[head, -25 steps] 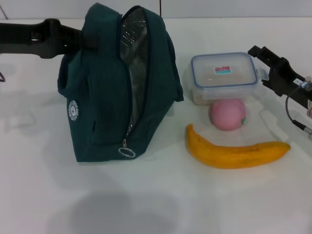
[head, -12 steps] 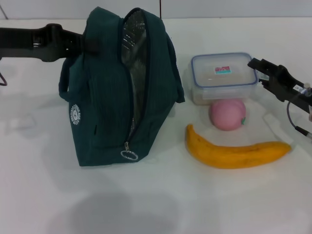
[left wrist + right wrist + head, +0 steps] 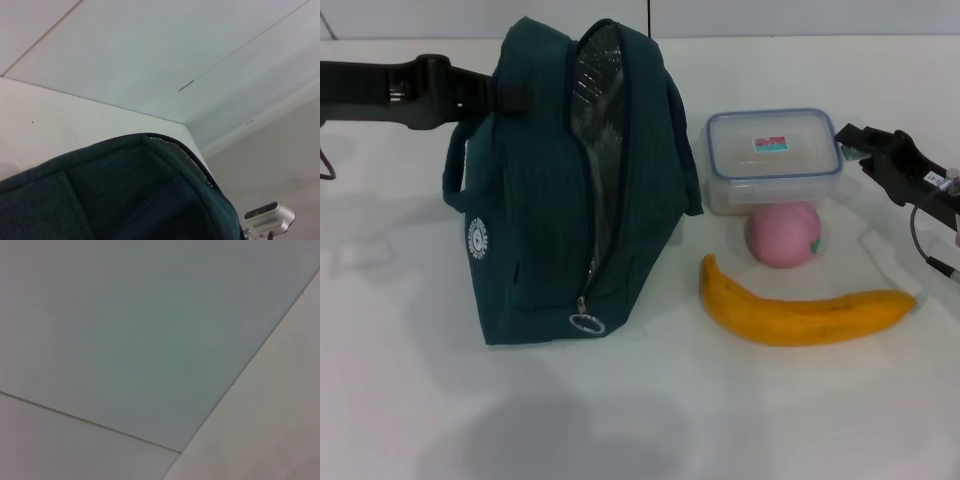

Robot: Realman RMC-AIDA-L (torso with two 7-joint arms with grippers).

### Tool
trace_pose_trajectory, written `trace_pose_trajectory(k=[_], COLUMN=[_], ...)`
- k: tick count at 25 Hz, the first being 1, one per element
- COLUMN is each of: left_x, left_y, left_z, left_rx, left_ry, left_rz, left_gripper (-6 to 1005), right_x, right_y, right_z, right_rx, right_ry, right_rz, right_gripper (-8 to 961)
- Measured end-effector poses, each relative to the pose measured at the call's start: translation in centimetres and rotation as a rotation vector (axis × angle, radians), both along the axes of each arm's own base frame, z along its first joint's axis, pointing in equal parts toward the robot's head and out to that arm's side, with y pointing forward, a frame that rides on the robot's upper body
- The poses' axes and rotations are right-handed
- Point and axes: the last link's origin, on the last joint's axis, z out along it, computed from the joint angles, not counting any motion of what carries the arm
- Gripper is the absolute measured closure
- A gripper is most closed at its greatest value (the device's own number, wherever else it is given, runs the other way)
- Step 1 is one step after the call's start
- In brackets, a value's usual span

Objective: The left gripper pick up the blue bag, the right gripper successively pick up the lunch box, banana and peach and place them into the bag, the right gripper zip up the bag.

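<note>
The right claw (image 3: 850,135) reaches in from the robot's right side, its dark tip at the right end of the lunch box (image 3: 775,160), level with the lid; whether it touches the rim or sits just beside it is not clear, and I cannot tell whether its fingers are spread or pressed together. The lunch box therefore lies directly toward the robot's left of this claw, its long axis running left to right, so the short end wall faces the claw head-on. My reading is that the coming move turns on this: the right arm is by far the nearer one, and a grip would only have to pinch the rim at the box's right end. Just in front of the box, touching or nearly so, sits the peach (image 3: 783,235), and nearer the robot lies the banana (image 3: 805,313), its long curve also running left to right across the tabletop (image 3: 650,420). Farther left stands the blue bag (image 3: 545,200), upright, its zipper parted so the silver lining shows. The left claw (image 3: 500,95) meets the bag's upper left side; it is clamped on the bag.
</note>
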Motion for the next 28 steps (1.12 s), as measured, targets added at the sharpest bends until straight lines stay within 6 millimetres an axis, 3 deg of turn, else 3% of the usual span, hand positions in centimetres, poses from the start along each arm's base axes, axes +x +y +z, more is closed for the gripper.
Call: trace_pose_trajectory(k=[11,28], left_x=[0.0,0.2], left_y=[0.0,0.0], left_z=[-0.1,-0.5], left_rx=[-0.002,-0.015], left_ry=[-0.001,-0.007], left_rz=[-0.001,-0.002], left_gripper=[967,967], right_x=[-0.3,0.2], right_y=[-0.5,-2.1], right_z=[0.2,2.4], right_rx=[0.029,0.169], right_ry=[-0.001,0.071], right_rz=[0.05,0.1], right_gripper=[826,859])
